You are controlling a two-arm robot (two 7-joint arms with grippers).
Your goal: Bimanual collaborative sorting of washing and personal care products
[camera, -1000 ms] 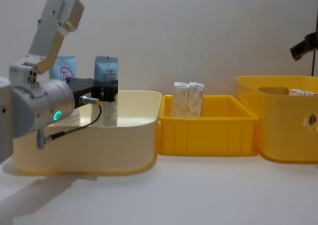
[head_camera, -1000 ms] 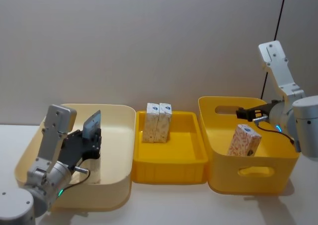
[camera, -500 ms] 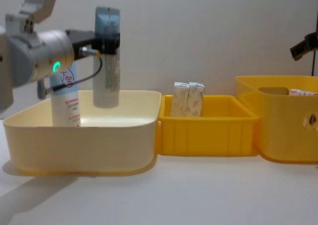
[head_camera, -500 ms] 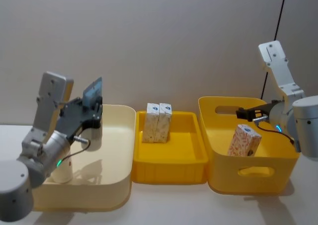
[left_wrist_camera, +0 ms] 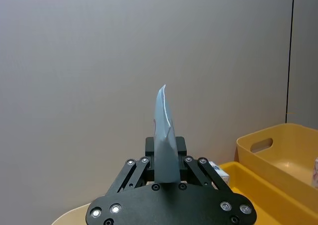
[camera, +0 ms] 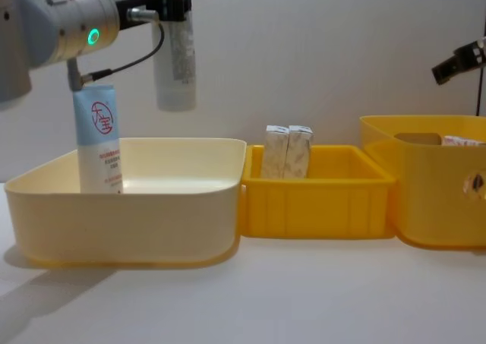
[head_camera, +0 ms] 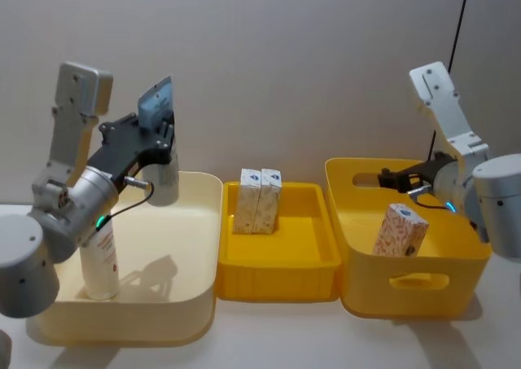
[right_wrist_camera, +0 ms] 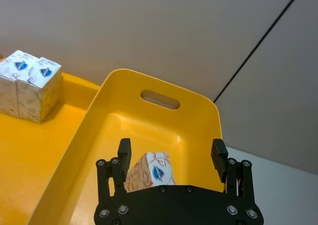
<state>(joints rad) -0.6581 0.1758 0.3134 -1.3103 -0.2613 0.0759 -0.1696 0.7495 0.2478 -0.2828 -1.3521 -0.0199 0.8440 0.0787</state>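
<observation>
Your head camera looks forward and down on the cream bin [head_camera: 163, 324], shallow yellow tray [head_camera: 277, 283] and deep yellow bin [head_camera: 366, 287] in a row. Your chest camera, low by the table, takes the same three side-on. Your left wrist camera sits close behind the left gripper [left_wrist_camera: 165, 150] and its tube [left_wrist_camera: 163, 118], facing the wall. Your right wrist camera looks down past the right gripper [right_wrist_camera: 171, 153] into the deep bin, catching the tray's paired cartons [right_wrist_camera: 30, 86].

The left gripper [head_camera: 157, 131] is lifted from inside the cream bin [head_camera: 210, 222] to well above its rim. The held tube [head_camera: 165, 177] is carried up with it, so its cap end is now hung clear above the bin instead of down between the walls. The red-logo tube [head_camera: 99, 259] standing in the bin is uncovered in the head view. The right gripper [head_camera: 389, 177] is shifted slightly over the deep yellow bin [head_camera: 423, 300].
</observation>
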